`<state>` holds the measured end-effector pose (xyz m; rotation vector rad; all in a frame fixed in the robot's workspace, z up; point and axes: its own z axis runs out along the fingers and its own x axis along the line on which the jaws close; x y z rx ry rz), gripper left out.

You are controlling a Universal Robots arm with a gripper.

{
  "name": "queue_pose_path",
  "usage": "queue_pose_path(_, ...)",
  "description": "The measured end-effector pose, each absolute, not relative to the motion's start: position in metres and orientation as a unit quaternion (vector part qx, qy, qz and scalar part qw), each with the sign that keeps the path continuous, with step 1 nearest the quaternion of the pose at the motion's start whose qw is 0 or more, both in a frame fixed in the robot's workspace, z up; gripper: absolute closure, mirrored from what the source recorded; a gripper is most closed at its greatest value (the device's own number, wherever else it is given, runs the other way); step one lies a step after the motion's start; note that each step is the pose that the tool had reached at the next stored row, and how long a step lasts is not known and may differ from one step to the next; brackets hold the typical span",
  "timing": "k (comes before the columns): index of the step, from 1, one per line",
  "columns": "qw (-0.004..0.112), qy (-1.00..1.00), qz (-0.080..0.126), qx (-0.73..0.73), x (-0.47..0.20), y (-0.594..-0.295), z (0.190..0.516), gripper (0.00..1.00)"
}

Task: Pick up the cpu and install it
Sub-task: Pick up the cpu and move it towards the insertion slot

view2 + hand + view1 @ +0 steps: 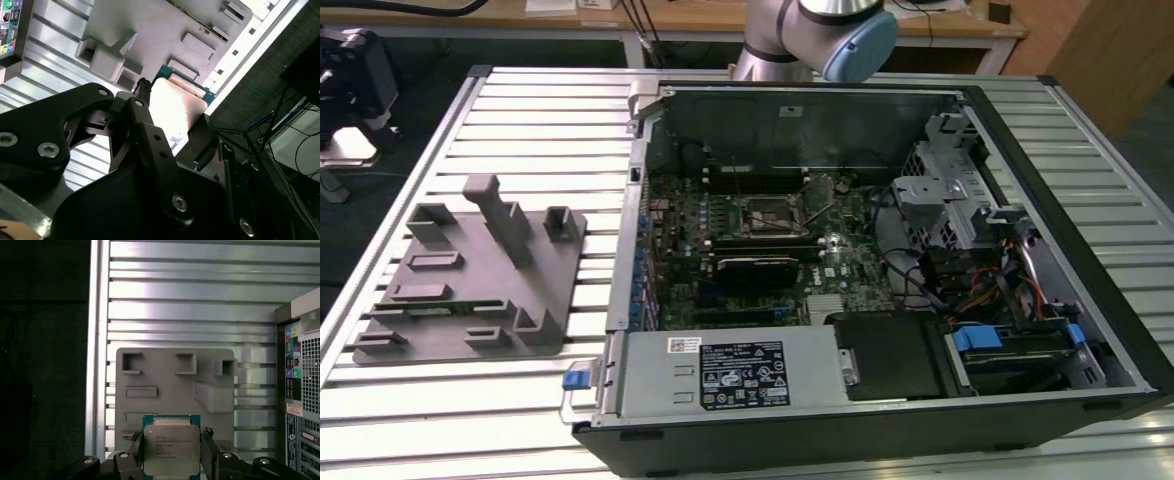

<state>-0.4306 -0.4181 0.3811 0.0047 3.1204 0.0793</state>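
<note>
Nearest the first wrist view: the fingers (pixel 207 440) are closed on the cpu (pixel 171 449), one pressing each side edge. Its silvery top faces the camera and the green rim pokes out above. The second wrist view shows the same, with the cpu wedged between the two black fingers (pixel 142 95). Behind it the grey fixture plate (pixel 175 385) lies flat on the slatted bench (pixel 190 300). In the exterior view the open computer case (pixel 854 250) sits just beside the plate, on the exterior view's right. The black socket (pixel 767 213) is on the board inside, and the arm (pixel 821 30) is at the case's far edge.

Slatted table (pixel 547 130) w/ jig (pixel 454 290), PC case (pixel 854 125)
</note>
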Motion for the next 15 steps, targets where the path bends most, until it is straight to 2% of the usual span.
queue_pose_path(15, 0.01, 0.999, 0.033, 0.002, -0.401, -0.418, 0.381, 0.46)
